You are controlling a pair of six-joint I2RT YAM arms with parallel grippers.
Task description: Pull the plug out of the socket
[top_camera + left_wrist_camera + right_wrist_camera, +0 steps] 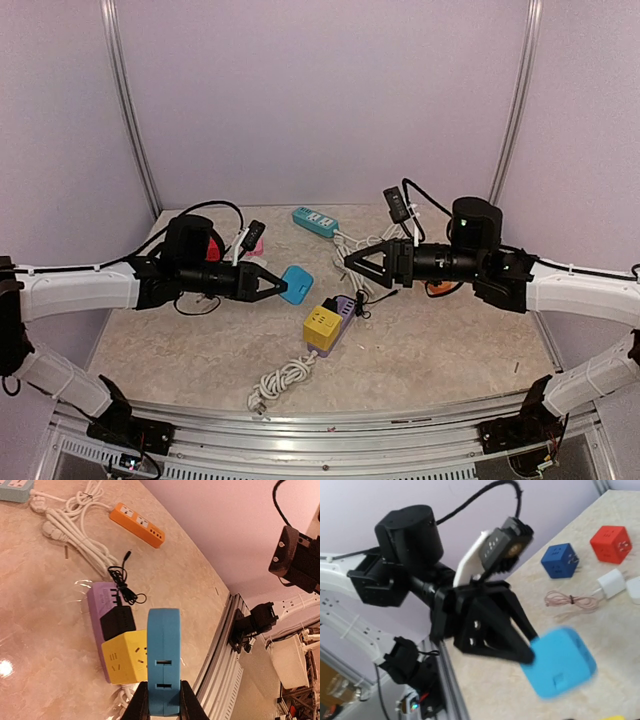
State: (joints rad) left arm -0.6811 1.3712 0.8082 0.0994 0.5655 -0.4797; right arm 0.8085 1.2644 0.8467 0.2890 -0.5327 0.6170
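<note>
The blue block (296,284) is a smooth plastic slab with rounded corners and two narrow slots along its edge. It hangs above the worktop (430,350) just left of centre, clear of everything else. The left gripper (268,282) has its black jaws clenched flat on the block's two broad faces.

Below and to the right of it lies the purple strip (343,310), long and glossy. A chunky yellow cube (322,325) and a black adapter (118,621) sit in it side by side, the adapter's thin cord in a loose tangle.

The right gripper (358,268) hovers right of centre with its jaws spread, grasping nothing and pointing towards the block.

A coiled white cable (283,380) trails to the lower middle over the pale, marble-patterned worktop.
</note>
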